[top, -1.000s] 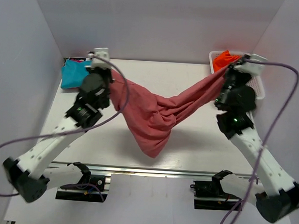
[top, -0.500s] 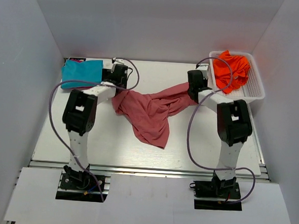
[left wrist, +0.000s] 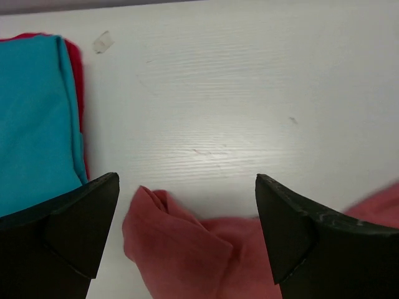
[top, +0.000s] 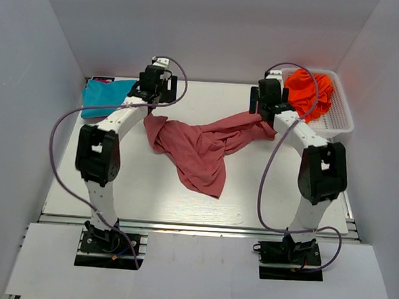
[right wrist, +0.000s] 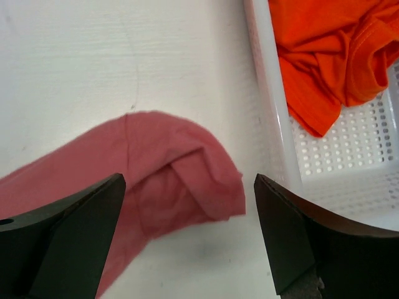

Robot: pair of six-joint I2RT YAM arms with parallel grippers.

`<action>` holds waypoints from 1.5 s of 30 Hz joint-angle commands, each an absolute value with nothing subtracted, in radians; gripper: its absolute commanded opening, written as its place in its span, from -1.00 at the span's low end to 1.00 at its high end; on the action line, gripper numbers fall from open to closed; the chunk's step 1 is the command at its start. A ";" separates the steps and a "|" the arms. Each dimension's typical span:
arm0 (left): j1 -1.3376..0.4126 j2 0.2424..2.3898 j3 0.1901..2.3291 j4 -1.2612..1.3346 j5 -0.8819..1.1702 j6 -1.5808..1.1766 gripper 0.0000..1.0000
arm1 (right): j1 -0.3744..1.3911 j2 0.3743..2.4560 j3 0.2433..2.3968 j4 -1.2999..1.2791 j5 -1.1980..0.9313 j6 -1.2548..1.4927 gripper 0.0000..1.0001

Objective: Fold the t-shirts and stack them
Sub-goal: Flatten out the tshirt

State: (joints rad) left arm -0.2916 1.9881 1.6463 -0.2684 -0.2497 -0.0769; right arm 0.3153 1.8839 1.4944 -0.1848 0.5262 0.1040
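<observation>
The dusty-red t-shirt lies crumpled across the middle of the table, held by neither gripper. My left gripper hovers open above the shirt's left end, jaws wide apart. My right gripper hovers open above the shirt's right end, with nothing between its fingers. The teal t-shirt lies folded at the far left. The bright orange t-shirt sits bunched in the basket.
The white mesh basket stands at the far right, its wall close beside my right gripper. A red edge shows under the teal shirt. White walls enclose the table on three sides.
Both grippers have opened and let go of the dusty-red shirt, which dropped from being stretched in the air onto the table. Both arms have reached toward the far side.
</observation>
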 commanded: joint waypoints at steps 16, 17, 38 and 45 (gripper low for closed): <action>-0.848 1.672 1.143 -0.213 0.355 -0.084 1.00 | 0.187 1.634 1.227 -0.281 0.293 0.385 0.80; -0.874 1.684 1.143 -0.213 0.338 -0.084 1.00 | 0.173 1.619 1.224 -0.284 0.255 0.393 0.80; -1.005 1.888 1.135 -0.327 0.008 -0.186 -1.00 | 0.055 1.493 1.100 -0.216 0.123 0.355 0.80; -0.973 1.574 0.988 -0.336 -0.323 -0.308 -1.00 | 0.119 1.512 1.109 -0.222 0.075 0.227 0.77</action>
State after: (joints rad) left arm -0.9890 1.7454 1.0206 -0.2981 -0.1062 -0.2394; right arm 0.0788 1.5120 1.0786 -0.2344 0.1013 0.3061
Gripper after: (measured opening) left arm 0.016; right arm 0.891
